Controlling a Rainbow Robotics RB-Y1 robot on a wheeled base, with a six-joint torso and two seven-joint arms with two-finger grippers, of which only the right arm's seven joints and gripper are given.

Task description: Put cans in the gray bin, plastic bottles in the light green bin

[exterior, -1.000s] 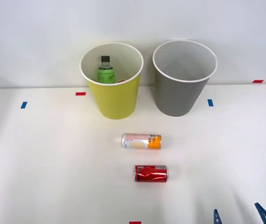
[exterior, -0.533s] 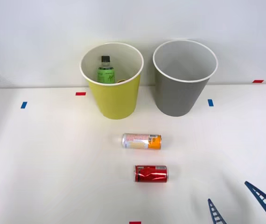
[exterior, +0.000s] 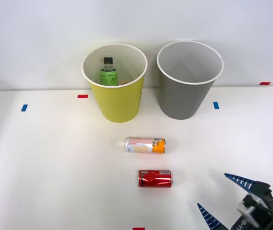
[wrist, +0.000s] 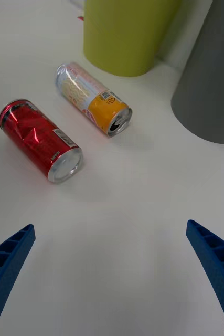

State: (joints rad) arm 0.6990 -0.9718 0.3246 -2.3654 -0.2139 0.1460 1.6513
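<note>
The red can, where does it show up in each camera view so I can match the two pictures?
Front view: the red can lies on its side on the table, nearer the robot than the orange-labelled can, left of the open right claw.
Right wrist view: the red can lies beside the orange-labelled can, ahead of the claw.
Shared landmark: the light green bin behind both cans.

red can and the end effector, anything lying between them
Nothing: only bare white table separates the red can from the open end effector, as the right wrist view shows.
</note>
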